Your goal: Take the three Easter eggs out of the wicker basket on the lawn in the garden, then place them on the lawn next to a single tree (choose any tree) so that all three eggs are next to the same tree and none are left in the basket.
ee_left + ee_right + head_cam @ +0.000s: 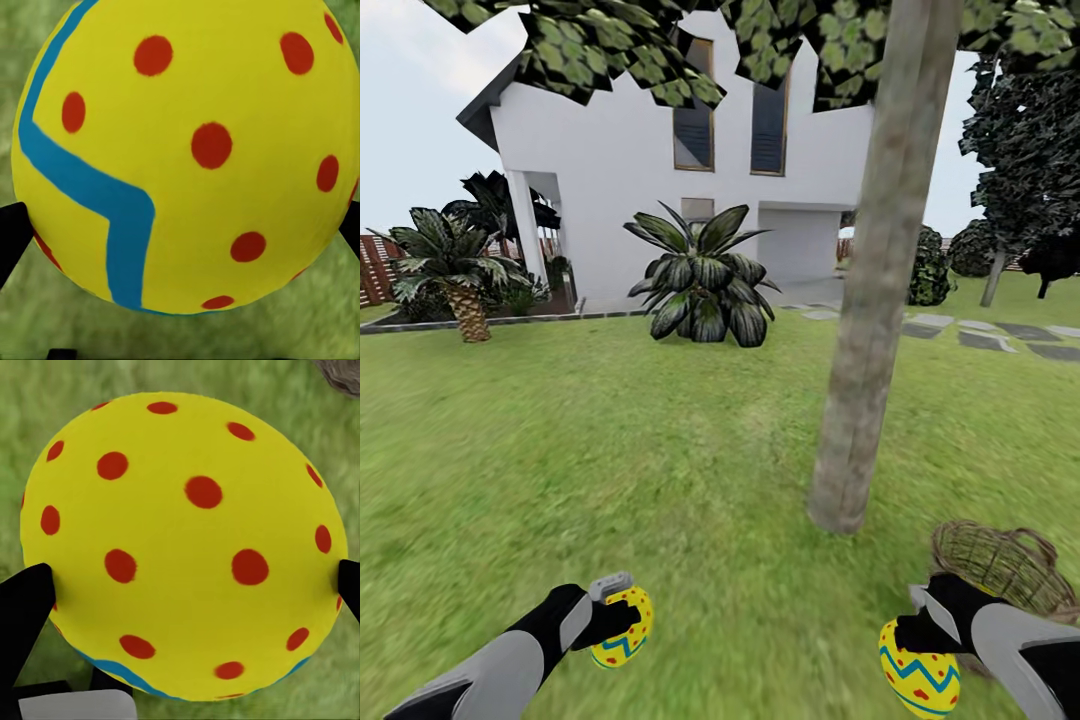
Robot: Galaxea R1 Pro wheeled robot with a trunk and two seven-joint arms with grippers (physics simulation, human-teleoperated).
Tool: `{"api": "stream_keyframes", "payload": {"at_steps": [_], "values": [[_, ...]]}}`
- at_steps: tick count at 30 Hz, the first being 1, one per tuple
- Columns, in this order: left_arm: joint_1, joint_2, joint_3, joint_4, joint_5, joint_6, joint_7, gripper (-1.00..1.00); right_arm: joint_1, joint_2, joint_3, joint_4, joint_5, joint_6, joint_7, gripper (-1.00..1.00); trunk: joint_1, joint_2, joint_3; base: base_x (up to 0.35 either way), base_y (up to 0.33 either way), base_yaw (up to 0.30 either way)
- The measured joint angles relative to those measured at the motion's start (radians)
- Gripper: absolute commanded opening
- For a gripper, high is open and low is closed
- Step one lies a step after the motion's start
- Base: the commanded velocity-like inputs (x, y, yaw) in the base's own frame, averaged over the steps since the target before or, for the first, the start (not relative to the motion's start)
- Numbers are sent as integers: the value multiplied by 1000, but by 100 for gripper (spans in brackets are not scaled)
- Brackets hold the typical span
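Two Easter eggs, yellow with red dots and a blue zigzag, are held above the lawn. My left gripper is shut on one egg, which shows close up in the left wrist view between black fingers. My right gripper is shut on the other egg, seen large in the right wrist view. The wicker basket sits on the grass at the lower right, behind my right arm; its inside is hidden. The tree with a thick grey-brown trunk stands just ahead, right of centre.
A white house stands at the back with a broad-leaved plant before it and a small palm at the left. Stepping stones lie at the right, near dark trees. Open grass spreads left of the trunk.
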Motion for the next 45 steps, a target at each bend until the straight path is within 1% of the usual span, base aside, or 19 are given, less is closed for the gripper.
{"api": "stream_keyframes", "payload": {"at_steps": [3,8,10,18,20,23,25,32,45], "values": [[0,0,0,0,0,0,0,-100,0,0,0,0,0,-1,0,-100,0,0,0,241,261,-27],[0,-2,-2,1,-3,-1,3,-100,0,-5,-1,0,-2,-1,1,-100,0,0,1,85,163,-266],[0,-3,-2,2,-3,-2,5,-100,0,-3,-1,0,-1,-2,2,-100,0,0,2,-10,282,-296],[0,-2,0,1,0,-2,5,-100,0,-6,-1,6,-1,-2,2,-100,1,0,8,-191,269,-297],[0,-2,0,2,0,-2,5,-100,0,-6,-2,11,-1,-3,2,-100,1,0,9,-37,319,-297],[0,-6,-1,2,-2,-5,3,-100,0,-6,-2,14,-2,-3,1,-100,0,0,12,-2,65,-291],[0,-7,-1,2,-3,-6,1,-100,0,-6,0,14,-1,-4,0,-100,0,0,13,111,95,-265],[0,0,3,1,1,-6,0,-100,0,-5,-1,24,-1,-13,0,-100,0,0,21,204,268,-245],[0,-2,2,2,1,-6,0,-100,0,-3,0,28,0,-18,0,-100,0,0,22,208,282,-12]]}}
